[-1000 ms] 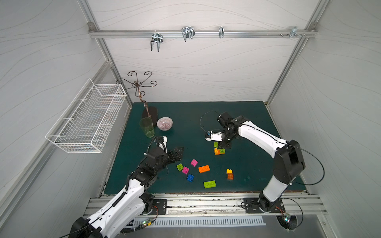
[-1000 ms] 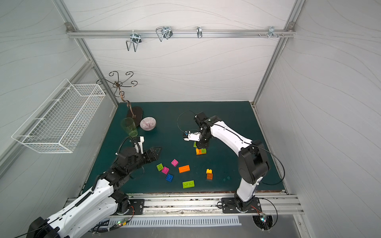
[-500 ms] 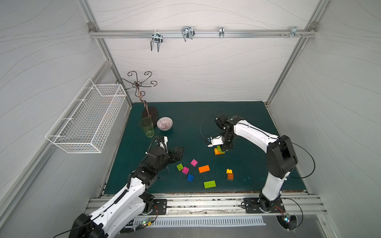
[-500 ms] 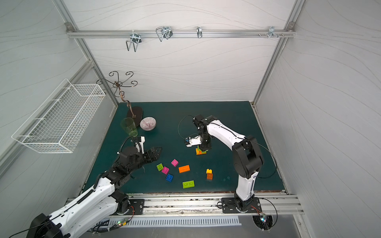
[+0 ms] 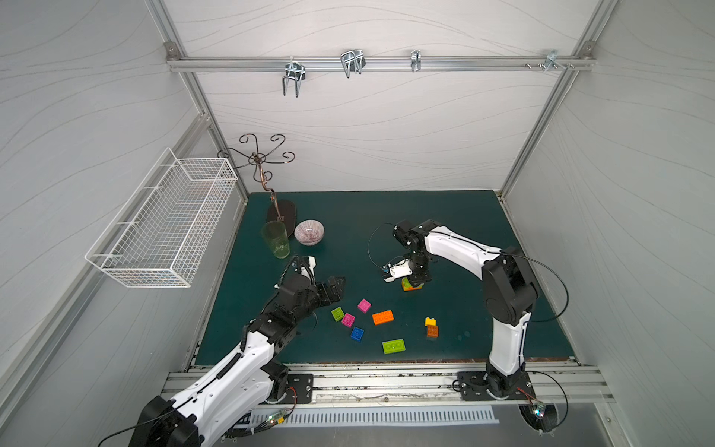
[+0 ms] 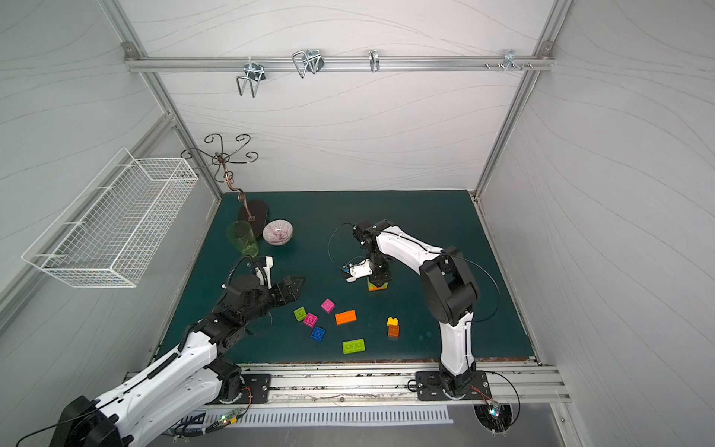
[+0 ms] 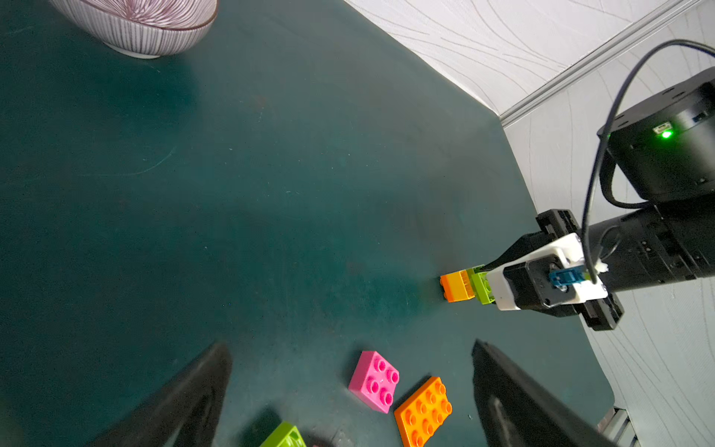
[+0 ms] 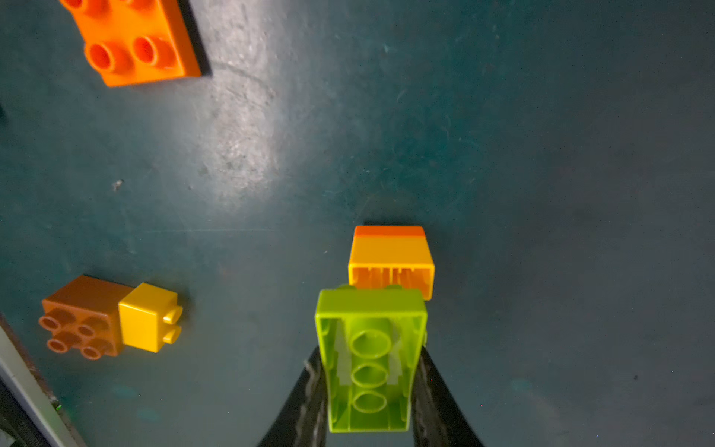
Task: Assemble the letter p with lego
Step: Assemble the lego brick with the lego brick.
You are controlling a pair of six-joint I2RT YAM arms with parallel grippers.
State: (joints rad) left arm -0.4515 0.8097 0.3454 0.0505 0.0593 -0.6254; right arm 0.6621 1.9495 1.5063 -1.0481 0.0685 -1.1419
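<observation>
Lime green brick inside right end effector, against orange brick.

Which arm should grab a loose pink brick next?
Left, probably. The left end effector is open, empty and close to a pink brick. The right end effector is shut on the lime brick.

White wavy walls, aluminium rail with hooks, dark green tabletop, wire basket

A striped bowl is being flanked by a green tumbler, a metal stand just behind; a wire basket is being carried by the side wall.
</observation>
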